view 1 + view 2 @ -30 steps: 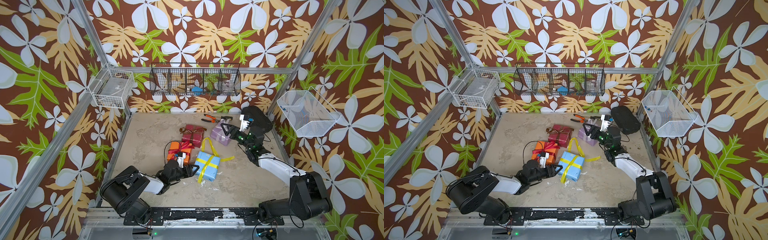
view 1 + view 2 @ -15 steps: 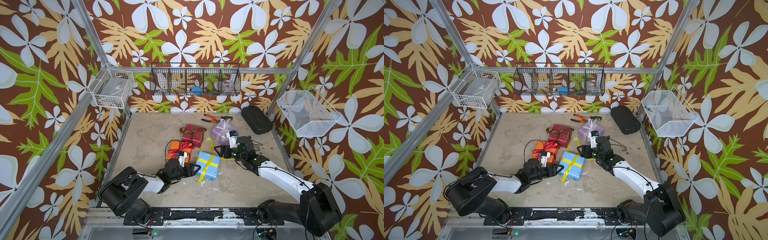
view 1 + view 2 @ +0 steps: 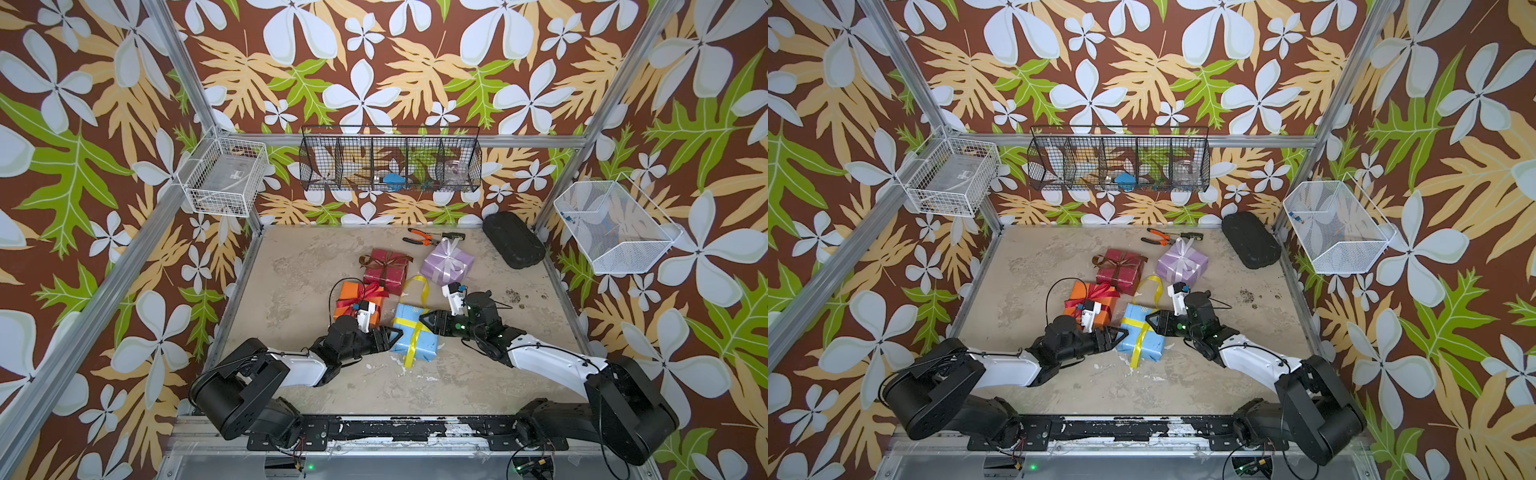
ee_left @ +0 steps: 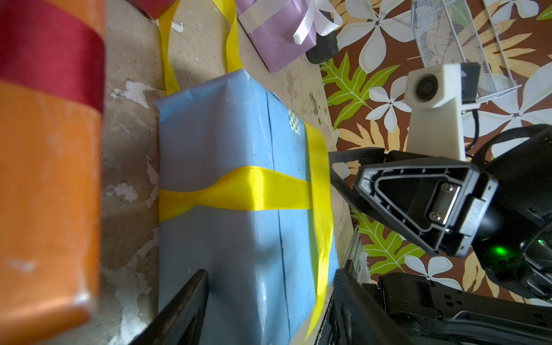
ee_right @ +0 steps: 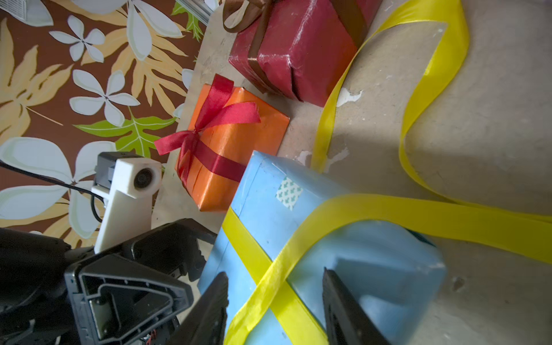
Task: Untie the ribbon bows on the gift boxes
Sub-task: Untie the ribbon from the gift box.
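Note:
The light blue gift box (image 3: pixel 419 340) lies mid-table with its yellow ribbon (image 3: pixel 417 291) loose, one loop trailing behind it. My right gripper (image 5: pixel 274 271) is open, its fingers either side of the ribbon's crossing (image 5: pixel 277 268) on the box top. At the box's left side my left gripper (image 4: pixel 270 271) is open, clamping nothing; one finger (image 4: pixel 191 298) lies against the blue paper. Tied bows remain: red (image 3: pixel 365 293) on the orange box (image 3: pixel 347 291), brown (image 3: pixel 384 259) on the dark red box (image 3: pixel 384 276), white (image 3: pixel 449 253) on the lilac box (image 3: pixel 457 266).
Orange-handled pliers (image 3: pixel 419 237) and a black oblong case (image 3: pixel 513 241) lie by the back wall. Wire baskets hang on the left wall (image 3: pixel 224 178), back wall (image 3: pixel 390 166) and right wall (image 3: pixel 615 226). The orange box stands just behind my left wrist.
My right arm swung forward from the lilac box to the light blue box, its jaws narrowing. My left gripper stayed at the box's left side and opened slightly.

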`<act>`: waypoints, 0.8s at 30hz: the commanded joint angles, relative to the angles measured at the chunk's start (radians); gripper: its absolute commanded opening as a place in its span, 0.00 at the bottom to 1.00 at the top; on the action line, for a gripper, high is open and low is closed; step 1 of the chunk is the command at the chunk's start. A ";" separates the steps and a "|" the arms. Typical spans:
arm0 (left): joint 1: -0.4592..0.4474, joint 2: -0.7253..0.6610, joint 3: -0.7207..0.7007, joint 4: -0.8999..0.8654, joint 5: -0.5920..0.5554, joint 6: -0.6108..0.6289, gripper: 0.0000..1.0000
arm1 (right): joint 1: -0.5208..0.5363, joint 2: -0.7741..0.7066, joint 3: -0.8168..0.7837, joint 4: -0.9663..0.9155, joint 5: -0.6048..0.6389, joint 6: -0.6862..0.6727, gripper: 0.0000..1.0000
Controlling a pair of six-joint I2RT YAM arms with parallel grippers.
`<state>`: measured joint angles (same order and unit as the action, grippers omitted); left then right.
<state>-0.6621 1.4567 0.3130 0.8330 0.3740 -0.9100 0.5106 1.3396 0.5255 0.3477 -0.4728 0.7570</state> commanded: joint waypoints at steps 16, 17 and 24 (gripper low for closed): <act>0.016 0.012 -0.040 0.036 -0.009 -0.014 0.70 | 0.006 0.091 0.002 0.263 -0.112 0.121 0.00; 0.031 0.005 -0.042 0.043 0.002 -0.025 0.70 | 0.010 0.077 0.003 0.274 -0.118 0.115 0.00; 0.197 -0.110 -0.056 -0.018 0.054 -0.040 0.72 | 0.147 -0.025 0.113 0.038 -0.122 -0.116 0.00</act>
<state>-0.4923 1.3846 0.2489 0.8471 0.4080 -0.9668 0.6136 1.3300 0.5999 0.4995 -0.5964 0.7776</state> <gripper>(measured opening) 0.711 0.053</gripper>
